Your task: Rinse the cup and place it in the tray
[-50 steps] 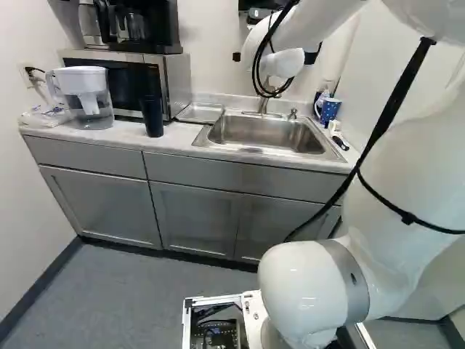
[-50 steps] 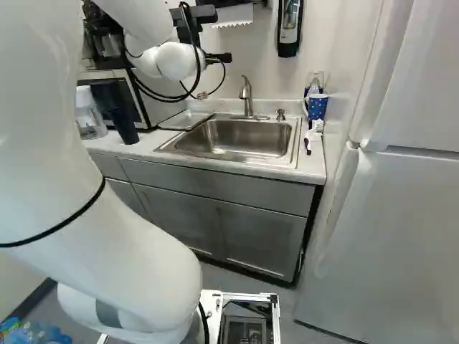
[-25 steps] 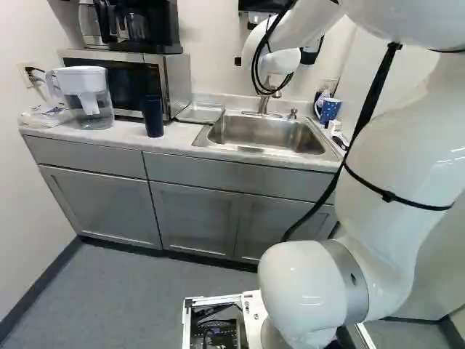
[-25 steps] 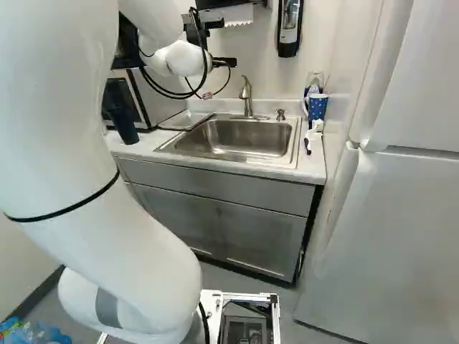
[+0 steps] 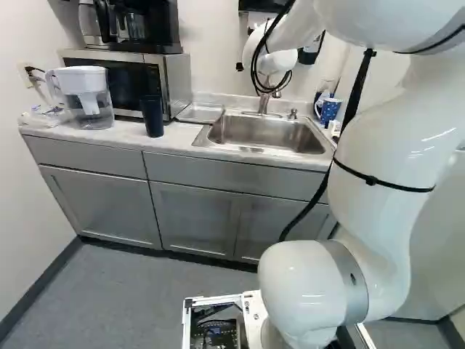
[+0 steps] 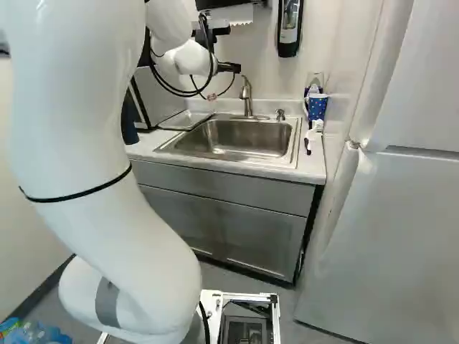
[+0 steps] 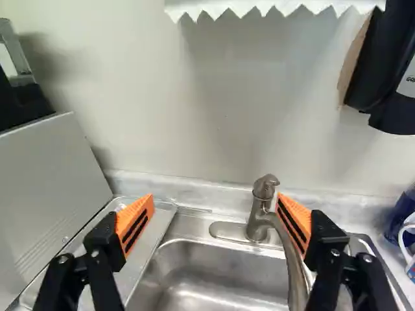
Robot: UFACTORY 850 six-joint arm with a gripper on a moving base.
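Black gripper (image 7: 216, 210) spread wide and gripping nothing, the arm (image 5: 378, 182) faces the faucet (image 7: 259, 220) above a steel sink (image 7: 220, 259). The dark tumbler (image 5: 152, 116), likely the cup, stands upright to the gripper's left, near the metal tray (image 5: 200, 113); the arm largely hides it in the right base view. The wrist view crops the polka-dot mug (image 5: 329, 110).

A gripper's (image 6: 229, 68) orange-padded fingers (image 7: 136, 220) stand wide apart, a faucet (image 7: 259, 225) ahead at a steel sink (image 7: 217, 259), a metal tray (image 7: 146, 249) alongside.
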